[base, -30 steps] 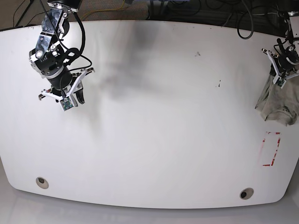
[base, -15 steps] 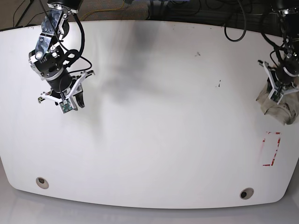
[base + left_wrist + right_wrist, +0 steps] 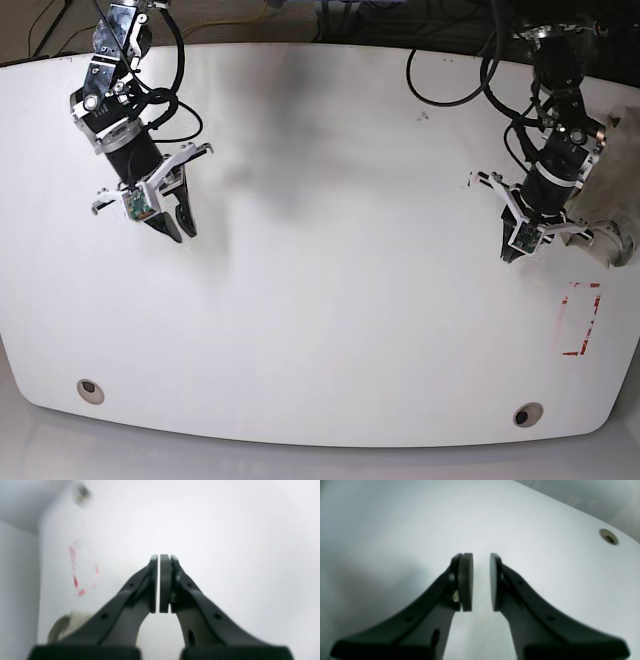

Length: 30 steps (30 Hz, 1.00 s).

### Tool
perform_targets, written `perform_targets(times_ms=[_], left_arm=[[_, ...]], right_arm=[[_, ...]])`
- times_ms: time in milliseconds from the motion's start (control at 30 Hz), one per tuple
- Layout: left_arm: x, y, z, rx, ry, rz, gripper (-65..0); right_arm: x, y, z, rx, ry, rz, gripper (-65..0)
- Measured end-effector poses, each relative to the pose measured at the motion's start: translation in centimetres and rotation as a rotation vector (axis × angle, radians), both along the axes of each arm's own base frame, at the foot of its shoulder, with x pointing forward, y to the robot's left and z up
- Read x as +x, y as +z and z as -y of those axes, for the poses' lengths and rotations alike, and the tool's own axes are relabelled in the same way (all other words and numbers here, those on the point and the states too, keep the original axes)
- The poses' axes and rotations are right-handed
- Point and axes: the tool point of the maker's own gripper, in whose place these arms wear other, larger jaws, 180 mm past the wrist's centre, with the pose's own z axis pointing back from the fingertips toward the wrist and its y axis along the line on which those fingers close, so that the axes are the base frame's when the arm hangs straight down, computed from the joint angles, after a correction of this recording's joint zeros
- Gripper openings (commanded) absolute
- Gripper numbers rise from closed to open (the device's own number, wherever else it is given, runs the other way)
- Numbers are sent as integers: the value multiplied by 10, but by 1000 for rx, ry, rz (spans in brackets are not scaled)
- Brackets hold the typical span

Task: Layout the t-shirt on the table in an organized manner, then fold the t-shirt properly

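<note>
The beige t-shirt (image 3: pixel 610 243) lies bunched in a small heap at the right edge of the white table (image 3: pixel 350 300). My left gripper (image 3: pixel 512 252) is shut and empty, just left of the heap and apart from it. In the left wrist view its jaws (image 3: pixel 159 560) are pressed together over bare table, and the t-shirt (image 3: pixel 72 622) shows behind at the lower left. My right gripper (image 3: pixel 175 225) hangs over the left part of the table, far from the shirt. In the right wrist view it (image 3: pixel 481 560) is open by a narrow gap with nothing in it.
A red dashed rectangle (image 3: pixel 580 320) is marked near the right edge, just in front of the shirt; it also shows in the left wrist view (image 3: pixel 75 577). Two round grey holes (image 3: pixel 90 390) (image 3: pixel 527 413) sit near the front edge. Cables lie behind the table.
My left arm has swung left from the table's right edge, away from the shirt, which stays bunched there. My right gripper has shifted a little to the right and turned.
</note>
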Motion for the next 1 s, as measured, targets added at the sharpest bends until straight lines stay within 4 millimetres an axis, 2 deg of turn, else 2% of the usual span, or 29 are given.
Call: perform_targets(times_ms=[100, 300, 367, 600, 767, 1000], left_arm=[[-5, 1, 11, -76, 8, 76, -650], [-40, -33, 38, -144, -21, 16, -650], [-60, -47, 45, -156, -37, -35, -650], [-124, -85, 49, -157, -32, -198, -650], [-177, -103, 49, -158, -20, -321, -650], [-250, -116, 47, -193, 36, -481, -650]], right_arm=[[-10, -12, 2, 68, -4, 18, -541], [-41, -44, 18, 113, -89, -28, -541], [-60, -54, 20, 118, -98, -61, -541], [-121, -71, 15, 135, -104, -164, -542], [-165, -86, 6, 176, -145, -258, -542], [-213, -85, -2, 236, -182, -305, -544]])
